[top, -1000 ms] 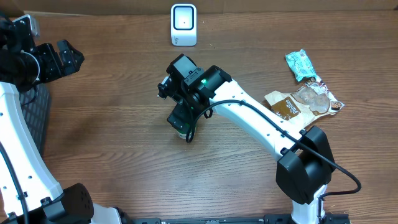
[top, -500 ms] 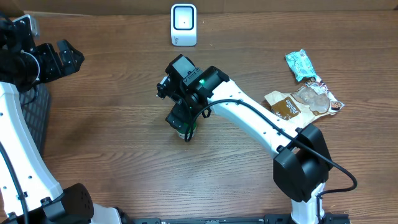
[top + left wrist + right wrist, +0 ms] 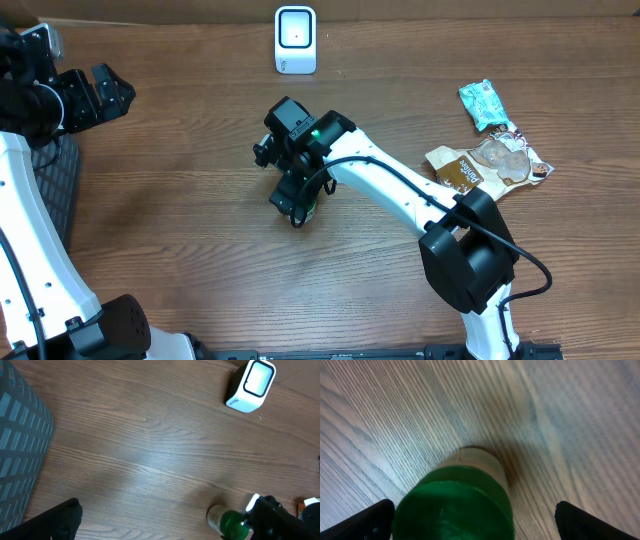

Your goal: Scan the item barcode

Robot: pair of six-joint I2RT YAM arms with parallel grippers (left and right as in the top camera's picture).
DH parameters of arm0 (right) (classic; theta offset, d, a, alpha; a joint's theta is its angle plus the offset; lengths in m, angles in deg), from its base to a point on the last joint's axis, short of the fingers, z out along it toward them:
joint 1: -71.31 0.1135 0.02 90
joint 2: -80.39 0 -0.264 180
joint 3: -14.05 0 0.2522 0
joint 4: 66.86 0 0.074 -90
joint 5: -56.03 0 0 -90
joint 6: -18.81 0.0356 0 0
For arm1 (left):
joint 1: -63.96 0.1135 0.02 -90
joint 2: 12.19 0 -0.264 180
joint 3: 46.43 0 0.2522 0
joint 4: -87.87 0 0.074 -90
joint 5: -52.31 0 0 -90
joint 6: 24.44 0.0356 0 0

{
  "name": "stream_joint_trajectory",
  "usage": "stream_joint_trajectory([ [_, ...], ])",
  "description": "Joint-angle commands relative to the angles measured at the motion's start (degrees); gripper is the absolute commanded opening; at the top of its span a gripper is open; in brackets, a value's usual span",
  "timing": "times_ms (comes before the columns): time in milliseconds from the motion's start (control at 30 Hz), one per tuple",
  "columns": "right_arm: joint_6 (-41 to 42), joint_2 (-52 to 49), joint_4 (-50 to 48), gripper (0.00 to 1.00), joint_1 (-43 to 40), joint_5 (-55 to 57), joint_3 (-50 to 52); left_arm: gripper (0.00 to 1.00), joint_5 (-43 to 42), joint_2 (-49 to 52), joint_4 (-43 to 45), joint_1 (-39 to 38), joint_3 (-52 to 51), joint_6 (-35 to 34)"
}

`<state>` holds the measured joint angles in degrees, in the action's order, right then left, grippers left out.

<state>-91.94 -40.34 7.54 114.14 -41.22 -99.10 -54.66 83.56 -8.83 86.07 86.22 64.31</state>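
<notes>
In the last second the right arm changes its pose. Its elbow swings in toward the middle of the table, and the wrist moves a little to the left and settles lower over the bottle [image 3: 454, 497]. The bottle itself does not seem to move; it stands near the middle of the table, well apart from the scanner [image 3: 296, 40] at the far edge. The left arm does not move at all.

For the task, I judge that I am at the end of the approach and the grasp is not yet made. The barcode is not shown to the scanner, so most of the work is in front of me.

The right pincer [image 3: 475, 522] is spread as wide as it goes. In the right wrist view one finger is at each lower corner and the green cap sits between them — closer to the left one, with bare wood visible on the other side. It pinches nothing at this moment; whether the nearer finger touches the cap I cannot tell. These views show that the bottle stands.

The left pincer [image 3: 97, 92] is also spread wide and empty, hanging at the left edge above the grey basket [image 3: 20, 455].
</notes>
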Motion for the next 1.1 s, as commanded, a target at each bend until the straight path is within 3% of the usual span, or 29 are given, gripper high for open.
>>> stream_joint_trajectory([
  [0,-0.33,0.15,-1.03,1.00,-0.04,-0.61,2.29,1.00,-0.44,-0.39,0.07,-0.35,0.83,1.09],
  [200,-0.31,0.15,-1.86,1.00,-0.04,-1.42,2.64,1.00,-0.44,-0.39,0.07,-0.37,0.83,1.07],
  [567,3.56,0.26,-3.08,0.76,-0.15,-1.42,2.36,1.00,-0.44,-0.39,0.07,-0.37,0.83,1.09],
  [800,7.54,0.92,-0.83,0.67,-0.81,-3.04,-1.38,1.00,-0.46,-0.39,0.07,-0.39,0.83,1.09],
  [1067,7.50,3.65,5.09,0.57,-4.37,-12.22,-7.78,0.99,-0.44,-0.39,0.07,-0.37,0.83,1.09],
])
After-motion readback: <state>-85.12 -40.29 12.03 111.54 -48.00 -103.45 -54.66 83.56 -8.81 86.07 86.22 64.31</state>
